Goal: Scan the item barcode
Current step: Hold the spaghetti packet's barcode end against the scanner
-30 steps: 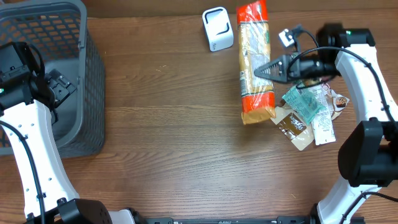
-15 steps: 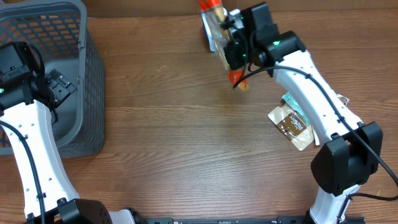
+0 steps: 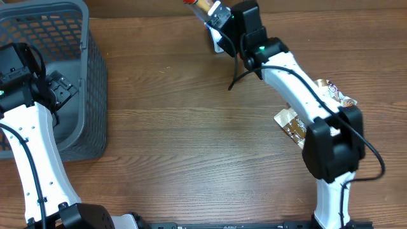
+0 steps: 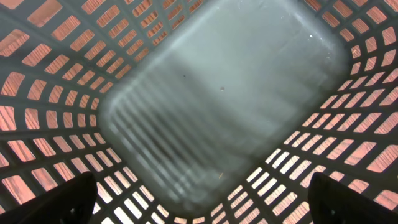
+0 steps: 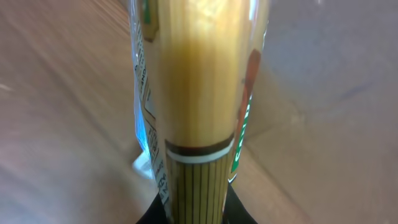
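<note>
Overhead view: the right gripper (image 3: 220,15) is clenched on the spaghetti pack (image 3: 202,5), held above the white scanner (image 3: 218,44) at the counter's (image 3: 165,127) far edge. Presenting seems in hand; next, the barcode likely needs turning toward the scanner. The left gripper (image 3: 60,89) hangs released over the basket (image 3: 95,76).

Bare table (image 3: 172,140) wood lay open between the grey basket (image 3: 95,89) at the left edge and the right arm (image 3: 299,91) slanting across the right side. Sachets (image 3: 294,127) crowded beside that arm; its pasta pack (image 3: 202,5) hung near the scanner (image 3: 217,44) at the far edge.
</note>
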`<state>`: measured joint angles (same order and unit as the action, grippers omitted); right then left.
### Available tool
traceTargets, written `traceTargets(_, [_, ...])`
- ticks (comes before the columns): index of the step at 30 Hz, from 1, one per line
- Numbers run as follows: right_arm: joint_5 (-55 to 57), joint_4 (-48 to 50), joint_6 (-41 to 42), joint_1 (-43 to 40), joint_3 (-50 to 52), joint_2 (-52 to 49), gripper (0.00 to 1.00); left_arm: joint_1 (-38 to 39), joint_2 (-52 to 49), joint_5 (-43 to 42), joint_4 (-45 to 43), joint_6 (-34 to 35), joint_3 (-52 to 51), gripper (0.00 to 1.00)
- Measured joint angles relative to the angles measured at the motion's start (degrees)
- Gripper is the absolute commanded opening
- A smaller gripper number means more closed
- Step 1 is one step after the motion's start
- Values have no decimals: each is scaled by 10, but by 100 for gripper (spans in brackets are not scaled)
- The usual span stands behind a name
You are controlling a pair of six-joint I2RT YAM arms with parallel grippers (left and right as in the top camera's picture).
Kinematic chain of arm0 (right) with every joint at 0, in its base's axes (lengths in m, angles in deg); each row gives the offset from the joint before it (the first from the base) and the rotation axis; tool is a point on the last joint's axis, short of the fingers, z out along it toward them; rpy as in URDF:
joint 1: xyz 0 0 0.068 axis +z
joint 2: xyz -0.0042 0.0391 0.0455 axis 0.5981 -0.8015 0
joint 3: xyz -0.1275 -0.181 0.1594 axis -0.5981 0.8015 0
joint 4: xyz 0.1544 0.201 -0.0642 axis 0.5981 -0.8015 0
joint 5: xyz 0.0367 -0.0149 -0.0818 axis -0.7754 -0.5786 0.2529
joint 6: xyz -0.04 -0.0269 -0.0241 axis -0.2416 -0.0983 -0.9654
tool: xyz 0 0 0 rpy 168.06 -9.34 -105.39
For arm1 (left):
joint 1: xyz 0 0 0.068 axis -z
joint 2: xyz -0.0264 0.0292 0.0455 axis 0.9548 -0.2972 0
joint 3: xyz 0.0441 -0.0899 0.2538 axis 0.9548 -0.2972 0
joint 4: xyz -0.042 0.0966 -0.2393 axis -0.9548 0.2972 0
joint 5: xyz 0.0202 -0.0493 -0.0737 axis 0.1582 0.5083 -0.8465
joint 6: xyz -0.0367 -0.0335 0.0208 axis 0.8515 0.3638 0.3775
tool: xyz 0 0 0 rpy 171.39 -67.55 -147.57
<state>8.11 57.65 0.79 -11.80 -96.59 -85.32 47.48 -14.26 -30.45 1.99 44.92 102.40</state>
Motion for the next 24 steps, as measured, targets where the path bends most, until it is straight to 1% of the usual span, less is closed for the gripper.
traceTargets(5, [17, 84, -42, 0, 0, -43, 4, 0, 0, 0, 0, 0, 0, 100])
traceTargets(8, [22, 128, -59, -1, 0, -55, 4, 0, 0, 0, 0, 0, 0, 100])
traceTargets(12, [26, 174, -107, -1, 0, -66, 4, 0, 0, 0, 0, 0, 0, 100])
traceTargets(20, [27, 204, -204, -1, 0, -108, 4, 0, 0, 0, 0, 0, 0, 100])
traceTargets(24, [30, 203, -232, -1, 0, -121, 4, 0, 0, 0, 0, 0, 0, 100])
